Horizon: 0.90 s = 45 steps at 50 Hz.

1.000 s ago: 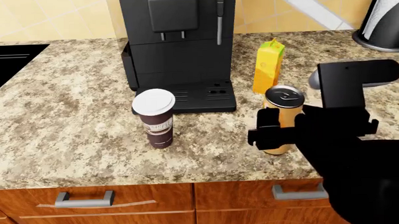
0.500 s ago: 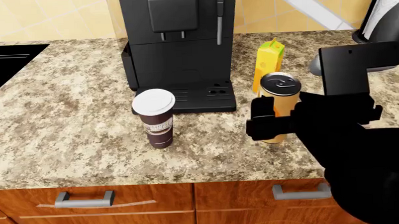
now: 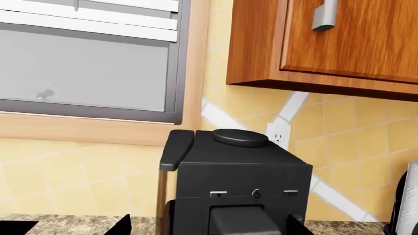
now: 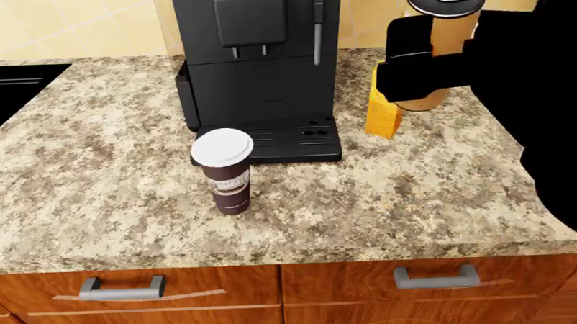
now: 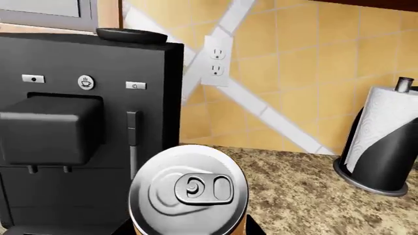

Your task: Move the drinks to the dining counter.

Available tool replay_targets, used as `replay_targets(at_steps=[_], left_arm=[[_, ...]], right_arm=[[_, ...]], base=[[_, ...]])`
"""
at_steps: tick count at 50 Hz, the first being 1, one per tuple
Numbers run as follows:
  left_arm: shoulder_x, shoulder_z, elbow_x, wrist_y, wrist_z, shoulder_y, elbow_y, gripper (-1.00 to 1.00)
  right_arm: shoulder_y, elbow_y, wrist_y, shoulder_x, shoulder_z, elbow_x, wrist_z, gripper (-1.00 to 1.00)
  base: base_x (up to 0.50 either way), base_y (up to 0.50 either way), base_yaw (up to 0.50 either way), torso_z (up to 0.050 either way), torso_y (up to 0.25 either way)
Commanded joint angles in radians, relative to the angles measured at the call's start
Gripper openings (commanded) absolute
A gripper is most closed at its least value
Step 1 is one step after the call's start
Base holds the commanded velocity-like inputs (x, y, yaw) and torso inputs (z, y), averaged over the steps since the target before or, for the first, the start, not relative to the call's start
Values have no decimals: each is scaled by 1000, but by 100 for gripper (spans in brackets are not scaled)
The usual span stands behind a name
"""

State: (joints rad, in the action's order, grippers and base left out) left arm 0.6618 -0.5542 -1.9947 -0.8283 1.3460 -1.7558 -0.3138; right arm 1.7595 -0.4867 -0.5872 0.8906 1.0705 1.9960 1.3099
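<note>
My right gripper (image 4: pixel 431 65) is shut on the tall orange-yellow can (image 4: pixel 452 32) and holds it high above the granite counter (image 4: pixel 97 183). In the right wrist view the can's silver top (image 5: pixel 189 188) fills the space between the fingers. The yellow-orange juice carton (image 4: pixel 382 120) stands behind and below the can, partly hidden by it. The dark brown paper cup (image 4: pixel 226 171) with a white lid stands upright in front of the coffee machine's tray. My left gripper (image 3: pixel 209 230) is open, its two tips far apart with nothing between them. The dining counter is out of view.
The black coffee machine (image 4: pixel 256 62) stands at the back of the counter, and also shows as the coffee machine (image 3: pixel 238 181) and the coffee machine (image 5: pixel 85 127). A black sink (image 4: pixel 7 82) lies far left. A paper towel roll (image 5: pixel 382 142) stands to the right. Drawers with silver handles (image 4: pixel 120 289) run below.
My right gripper has lifted the can off the counter, from beside the carton's base to well above it. The cup and the carton have stayed put.
</note>
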Motion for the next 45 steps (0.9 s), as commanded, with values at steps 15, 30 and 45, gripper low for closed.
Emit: replay_targets(at_steps=[15, 30, 45], left_arm=[[79, -30, -214, 73, 203, 42, -204, 100], [239, -199, -310, 280, 214, 30, -433, 100], [274, -269, -366, 419, 207, 9, -533, 100]], right_arm=[[146, 56, -83, 34, -53, 27, 2, -100], [143, 49, -88, 53, -54, 32, 11, -100], [141, 52, -93, 58, -53, 31, 15, -100]], base=[[0, 0, 0, 0, 0], [0, 0, 0, 0, 1], [0, 0, 0, 0, 0]])
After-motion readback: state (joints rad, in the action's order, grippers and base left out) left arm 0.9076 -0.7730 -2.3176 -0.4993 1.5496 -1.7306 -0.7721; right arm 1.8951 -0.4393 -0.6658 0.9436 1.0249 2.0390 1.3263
